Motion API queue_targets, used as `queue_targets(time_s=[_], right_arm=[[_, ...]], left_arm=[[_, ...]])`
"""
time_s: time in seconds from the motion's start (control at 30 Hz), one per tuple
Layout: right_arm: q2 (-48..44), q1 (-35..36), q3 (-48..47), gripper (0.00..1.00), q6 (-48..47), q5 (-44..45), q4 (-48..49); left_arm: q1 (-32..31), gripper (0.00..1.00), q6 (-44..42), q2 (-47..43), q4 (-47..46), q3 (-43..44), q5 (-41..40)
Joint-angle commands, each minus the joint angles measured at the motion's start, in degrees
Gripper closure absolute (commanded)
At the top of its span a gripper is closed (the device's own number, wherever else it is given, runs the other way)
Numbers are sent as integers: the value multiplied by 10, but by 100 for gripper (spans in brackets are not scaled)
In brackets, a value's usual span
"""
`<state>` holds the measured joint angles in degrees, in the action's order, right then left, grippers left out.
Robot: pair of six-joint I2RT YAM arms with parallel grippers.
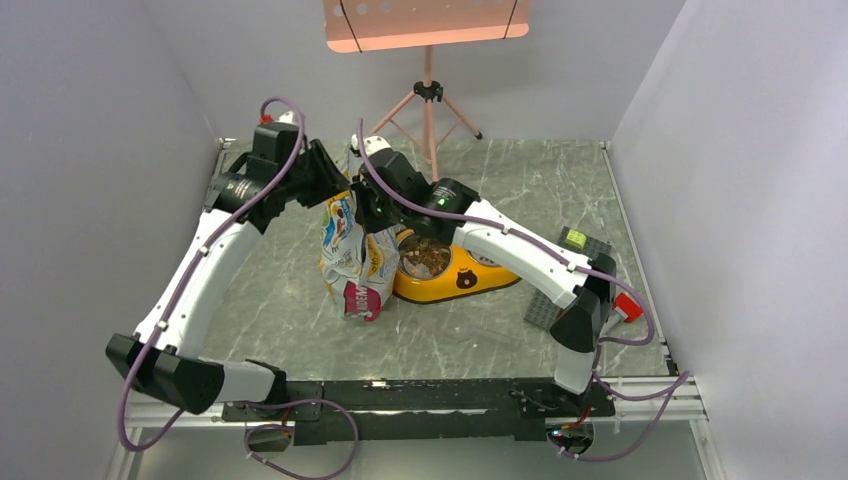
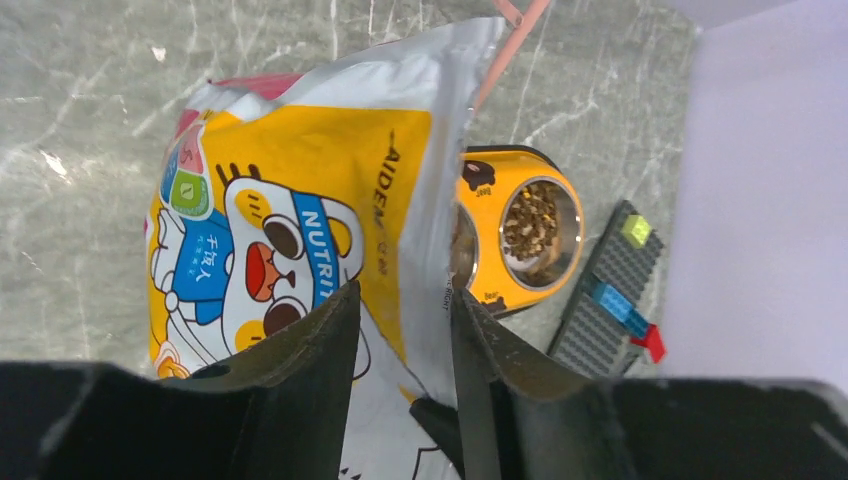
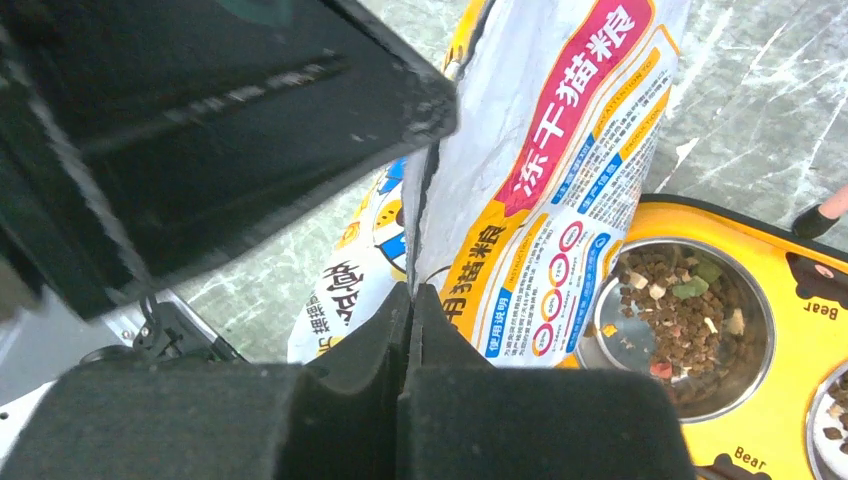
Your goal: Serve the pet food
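The pet food bag (image 1: 355, 262), white and yellow with a cartoon print and a red-magenta bottom band, hangs upright at mid table, its bottom on the table beside the yellow feeder (image 1: 470, 280). My right gripper (image 3: 411, 290) is shut on the bag's top edge seam (image 3: 560, 180). My left gripper (image 2: 400, 295) is open, its fingers either side of the bag's silver side edge (image 2: 300, 200). In the top view the left gripper (image 1: 338, 190) and right gripper (image 1: 378, 222) meet at the bag's top. Brown kibble (image 3: 680, 310) lies in a steel bowl of the feeder (image 3: 800, 290), and also shows in the left wrist view (image 2: 530, 225).
A grey studded baseplate (image 1: 570, 275) with small coloured bricks lies right of the feeder, also in the left wrist view (image 2: 610, 295). A pink tripod stand (image 1: 428, 100) stands at the back. White walls close in the left, right and back sides.
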<state>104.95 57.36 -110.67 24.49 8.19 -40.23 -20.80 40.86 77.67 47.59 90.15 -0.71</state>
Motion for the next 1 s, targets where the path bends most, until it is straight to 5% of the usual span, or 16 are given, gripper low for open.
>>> queue_targets(time_s=[0.0, 0.27, 0.47, 0.53, 0.7, 0.83, 0.97], right_arm=[[-50, 4, 20, 100, 13, -50, 67], [-29, 5, -20, 100, 11, -43, 47], [-11, 26, -66, 100, -16, 0, 15], [-2, 38, -83, 100, -25, 27, 0], [10, 50, -101, 100, 1, 86, -49], [-12, 50, -38, 83, 33, 68, -20], [-15, 50, -20, 80, 38, 59, -11]], left_arm=[[39, 50, 35, -47, -76, -46, 80], [26, 37, 4, -35, -62, -53, 79], [-12, 36, -46, 19, -5, -5, 25], [-18, 45, -61, 38, 5, 12, 16], [-18, 99, -90, 60, 32, 67, 9], [-18, 100, -77, 54, 48, 98, 9], [-18, 100, -44, 59, 81, 130, -15]])
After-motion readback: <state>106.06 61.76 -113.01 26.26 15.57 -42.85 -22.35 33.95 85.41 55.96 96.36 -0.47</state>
